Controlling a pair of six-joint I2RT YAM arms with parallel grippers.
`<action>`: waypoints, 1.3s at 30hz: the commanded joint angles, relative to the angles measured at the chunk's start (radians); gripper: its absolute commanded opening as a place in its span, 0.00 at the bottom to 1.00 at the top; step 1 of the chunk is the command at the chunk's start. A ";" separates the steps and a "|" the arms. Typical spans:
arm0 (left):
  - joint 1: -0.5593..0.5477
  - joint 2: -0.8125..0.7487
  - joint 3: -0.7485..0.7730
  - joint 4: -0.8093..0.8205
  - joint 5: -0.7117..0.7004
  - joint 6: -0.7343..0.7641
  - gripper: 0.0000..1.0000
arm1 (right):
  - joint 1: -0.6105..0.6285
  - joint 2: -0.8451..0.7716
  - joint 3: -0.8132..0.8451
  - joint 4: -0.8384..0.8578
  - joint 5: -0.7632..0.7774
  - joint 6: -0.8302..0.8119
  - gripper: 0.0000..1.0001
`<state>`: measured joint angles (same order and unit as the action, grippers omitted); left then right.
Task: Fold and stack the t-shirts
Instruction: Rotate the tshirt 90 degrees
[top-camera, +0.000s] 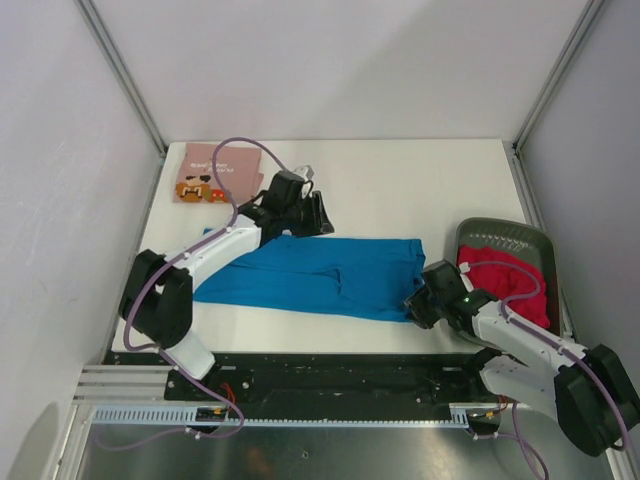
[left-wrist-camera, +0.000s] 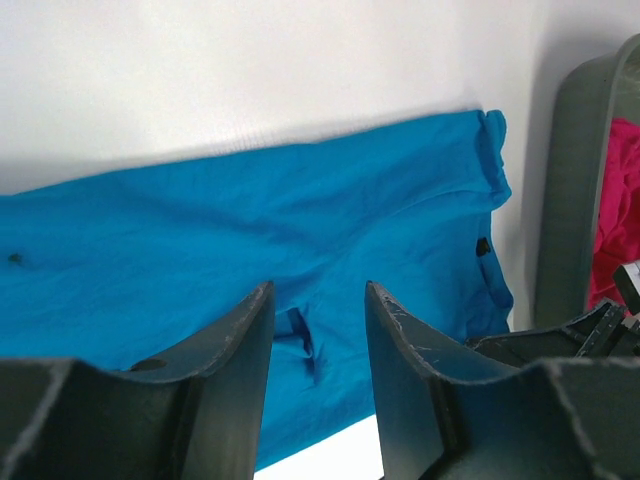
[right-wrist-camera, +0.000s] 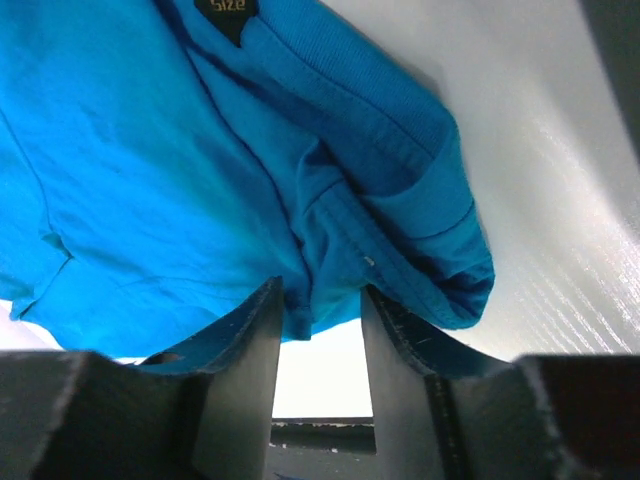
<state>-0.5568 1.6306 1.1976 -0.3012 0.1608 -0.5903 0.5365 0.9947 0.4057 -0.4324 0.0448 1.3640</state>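
Blue t-shirt (top-camera: 320, 272) spread lengthwise on the white counter (top-camera: 400, 180); all positions are given relative to it. Left gripper (left-wrist-camera: 318, 290) hangs over its far edge, towards its left half, jaws apart with nothing between them. Right gripper (right-wrist-camera: 318, 288) sits at its near right corner, jaws apart and straddling the bunched hem there, not clamped on it. Pink t-shirt (top-camera: 215, 172), printed, lies flat beyond its far left end, well apart. Dark grey basket (top-camera: 500, 232) stands just beside its right end and contains the red t-shirt (top-camera: 505, 275), crumpled.
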 joint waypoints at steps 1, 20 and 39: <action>0.020 -0.065 -0.018 0.017 0.009 0.035 0.46 | -0.006 0.034 -0.004 0.043 0.016 -0.033 0.38; 0.072 -0.127 -0.125 -0.006 0.031 0.064 0.46 | -0.365 0.527 0.299 0.233 -0.096 -0.393 0.06; 0.031 -0.110 -0.281 -0.086 -0.012 0.092 0.43 | -0.447 1.657 2.108 -0.267 -0.182 -0.789 0.41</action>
<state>-0.4969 1.5299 0.9298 -0.3725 0.1635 -0.5293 0.0887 2.6236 2.4111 -0.5907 -0.0967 0.6529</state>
